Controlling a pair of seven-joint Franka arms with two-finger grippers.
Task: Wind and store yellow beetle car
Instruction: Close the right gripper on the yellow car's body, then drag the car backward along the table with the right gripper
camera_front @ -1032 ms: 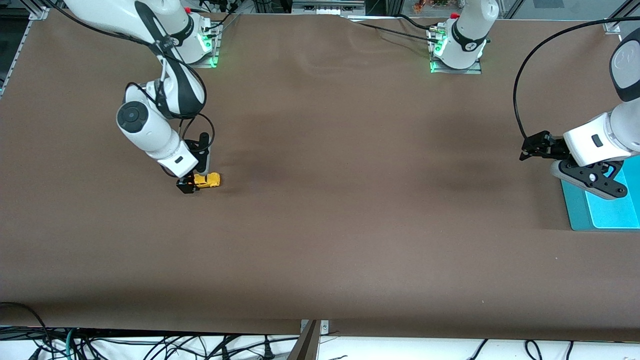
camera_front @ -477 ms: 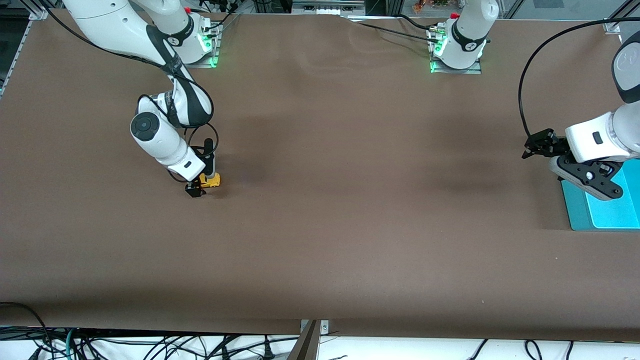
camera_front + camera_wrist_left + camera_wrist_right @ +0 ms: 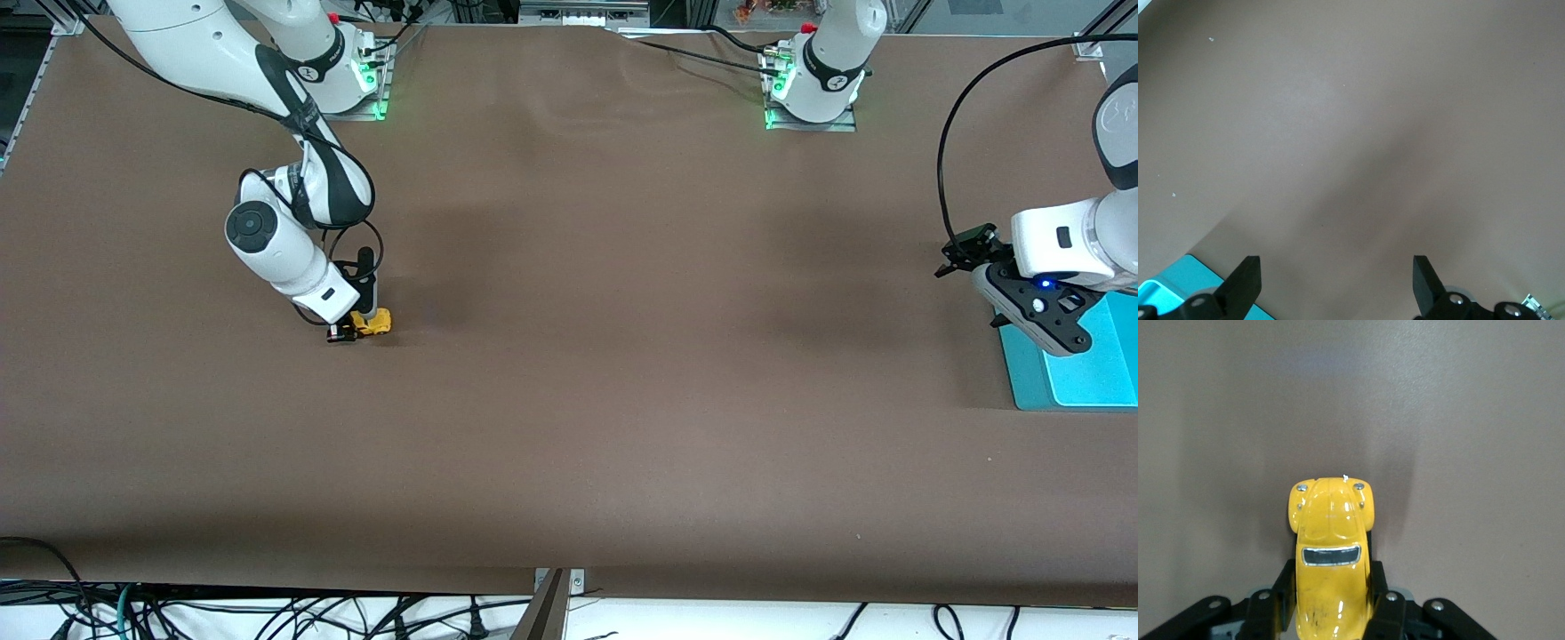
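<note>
The yellow beetle car is a tiny bright yellow toy on the brown table toward the right arm's end. In the right wrist view the car sits between the fingers, its rounded hood pointing away from the wrist. My right gripper is shut on the car's sides, low at the table. My left gripper is open and empty, held above the table beside the teal tray; its two dark fingertips stand wide apart over bare table.
A teal tray lies at the left arm's end of the table, a corner of the tray showing in the left wrist view. The brown mat covers the table. Cables hang below the front edge.
My right gripper has tilted and closed in on the car, which has stayed in about the same place. My left arm has stayed in about the same place.
</note>
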